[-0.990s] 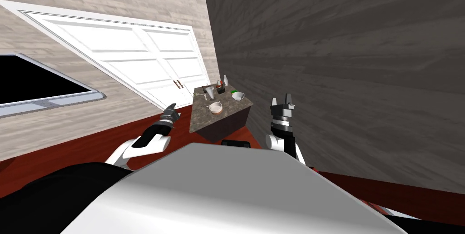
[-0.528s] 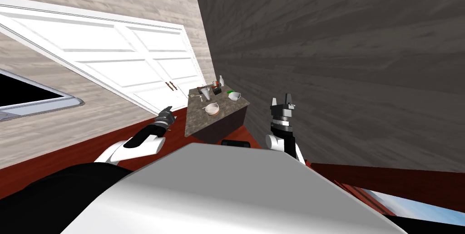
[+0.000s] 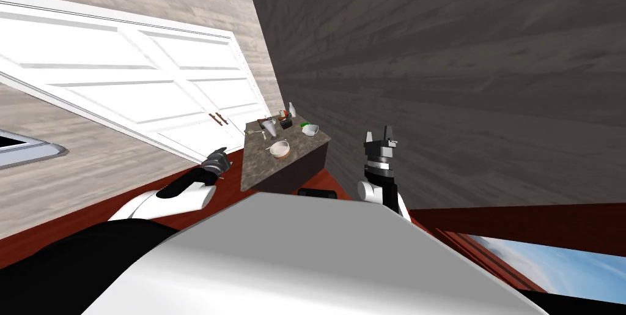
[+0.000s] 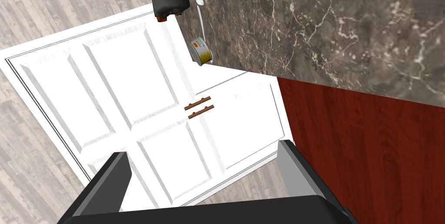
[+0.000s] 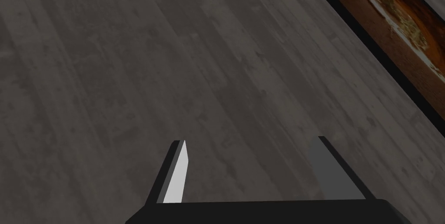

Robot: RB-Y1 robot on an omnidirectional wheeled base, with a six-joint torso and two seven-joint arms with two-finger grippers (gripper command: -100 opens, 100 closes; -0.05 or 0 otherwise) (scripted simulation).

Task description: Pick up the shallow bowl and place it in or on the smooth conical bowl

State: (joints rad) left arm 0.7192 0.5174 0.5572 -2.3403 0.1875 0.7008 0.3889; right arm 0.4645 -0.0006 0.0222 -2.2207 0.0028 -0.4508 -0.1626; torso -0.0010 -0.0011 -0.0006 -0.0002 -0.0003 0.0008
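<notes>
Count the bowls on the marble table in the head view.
2. A shallow bowl sits near the middle of the table; a white bowl sits beyond it, nearer the dark wall. Clutter at the far end may hide others.

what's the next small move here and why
Probably roll the base closer to the marble table: the shallow bowl sits well beyond both open pincers, the left pincer short of the table's edge, the right pincer raised by the dark wall.
</notes>
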